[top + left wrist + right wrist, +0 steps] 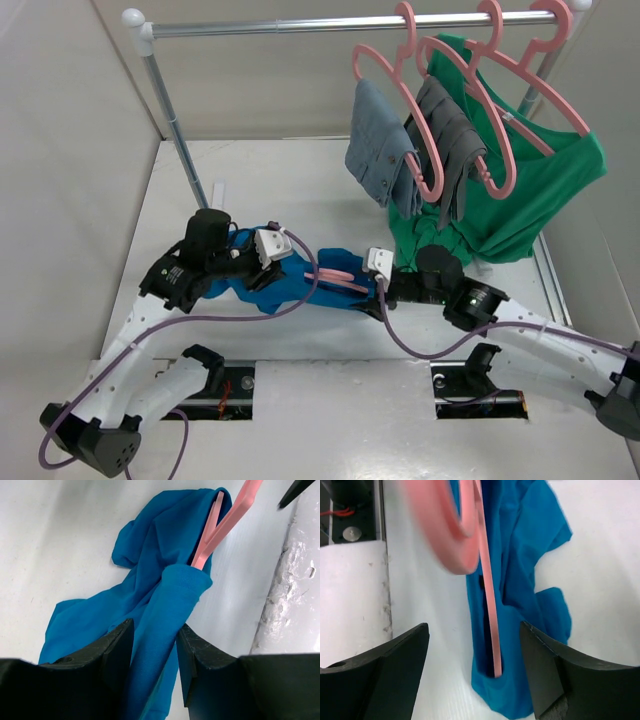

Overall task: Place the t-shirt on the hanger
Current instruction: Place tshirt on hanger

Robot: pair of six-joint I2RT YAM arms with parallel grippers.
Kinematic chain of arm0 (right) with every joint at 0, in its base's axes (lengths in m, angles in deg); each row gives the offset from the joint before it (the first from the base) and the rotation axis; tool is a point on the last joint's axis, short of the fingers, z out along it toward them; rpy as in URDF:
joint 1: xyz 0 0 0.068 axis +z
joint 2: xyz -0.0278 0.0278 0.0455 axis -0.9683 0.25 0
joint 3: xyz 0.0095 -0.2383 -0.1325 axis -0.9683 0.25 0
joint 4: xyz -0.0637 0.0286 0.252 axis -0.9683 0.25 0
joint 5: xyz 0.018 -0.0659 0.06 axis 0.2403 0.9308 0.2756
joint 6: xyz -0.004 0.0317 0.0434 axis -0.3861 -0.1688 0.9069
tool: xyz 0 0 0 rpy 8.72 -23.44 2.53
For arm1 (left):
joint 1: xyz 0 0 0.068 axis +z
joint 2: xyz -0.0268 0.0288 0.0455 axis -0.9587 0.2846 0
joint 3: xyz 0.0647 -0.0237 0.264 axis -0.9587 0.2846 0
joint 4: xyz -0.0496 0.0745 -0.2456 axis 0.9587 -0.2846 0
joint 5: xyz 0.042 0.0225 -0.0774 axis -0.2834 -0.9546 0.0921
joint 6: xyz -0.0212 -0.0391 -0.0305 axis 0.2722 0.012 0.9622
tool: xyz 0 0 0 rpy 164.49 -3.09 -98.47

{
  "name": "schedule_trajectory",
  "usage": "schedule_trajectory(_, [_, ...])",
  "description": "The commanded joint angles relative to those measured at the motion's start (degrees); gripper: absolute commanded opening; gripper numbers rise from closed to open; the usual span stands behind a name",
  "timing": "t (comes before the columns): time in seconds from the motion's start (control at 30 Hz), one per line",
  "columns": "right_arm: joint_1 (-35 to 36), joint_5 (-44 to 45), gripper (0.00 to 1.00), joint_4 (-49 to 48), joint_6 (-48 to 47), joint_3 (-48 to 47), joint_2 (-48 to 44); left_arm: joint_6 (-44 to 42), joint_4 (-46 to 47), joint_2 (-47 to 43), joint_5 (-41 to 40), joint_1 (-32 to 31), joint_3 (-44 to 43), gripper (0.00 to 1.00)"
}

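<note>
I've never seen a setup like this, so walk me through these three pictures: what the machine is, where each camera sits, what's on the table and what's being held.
These are two robot arms bolted at the near edge of a white table. The overhead picture looks down from above and behind them; the other two come from cameras on the wrists, each showing its own black fingers.

Held above the table is a blue t-shirt with a pink hanger pushed partly inside it. The left gripper pinches a fold of the shirt. The right gripper is open, with the hanger's thin bar between its fingers but not gripped.

Behind, a metal rail carries more pink hangers with grey garments and a green shirt.
</note>
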Motion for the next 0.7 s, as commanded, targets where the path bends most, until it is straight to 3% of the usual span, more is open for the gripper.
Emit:
schedule_trajectory(0.0, [0.52, -3.12, 0.78, -8.97, -0.44, 0.96, 3.69, -0.09, 3.13, -0.37, 4.22, 0.25, -1.32, 0.0])
schedule_trajectory(0.13, [0.52, -3.82, 0.75, -13.36, -1.14, -1.93, 11.42, -0.09, 3.13, 0.16, 4.22, 0.25, -1.86, 0.0])
schedule_trajectory(0.23, [-0.53, -5.65, 0.67, -17.66, -1.14, -3.17, 16.44, -0.09, 3.13, 0.16, 4.75, 0.25, -1.86, 0.0])
schedule_trajectory(0.27, [-1.23, -5.67, 0.5, -18.81, -0.18, -3.69, 17.4, -0.09, 2.52, -0.36, 4.75, 0.25, -2.38, 0.0])
schedule_trajectory(0.37, [-2.55, -8.2, 0.27, -20.31, 3.16, -4.4, 20.13, -0.09, 1.99, -0.89, 3.53, 0.25, -2.39, 0.0])
schedule_trajectory(0.4, [-3.08, -9.17, 0.12, -20.31, 3.69, -4.4, 20.14, -0.09, 1.38, -0.9, 3.52, 0.25, -2.91, 0.0])
schedule_trajectory(0.43, [-3.87, -9.7, 0.04, -20.31, 5.0, -4.4, 20.14, -0.09, 1.38, -0.9, 2.65, 0.25, -2.91, 0.0])
schedule_trajectory(0.57, [-5.19, -7.17, 0.0, -16.9, 8.17, -1.15, 13.48, -1.67, 0.67, -0.38, -1.3, 0.25, -4.49, 0.0])
schedule_trajectory(0.67, [-5.19, -2.6, 0.0, -7.01, 8.88, -0.53, 6.71, -2.9, 0.67, 0.77, -3.59, 1.38, -6.16, 0.0])
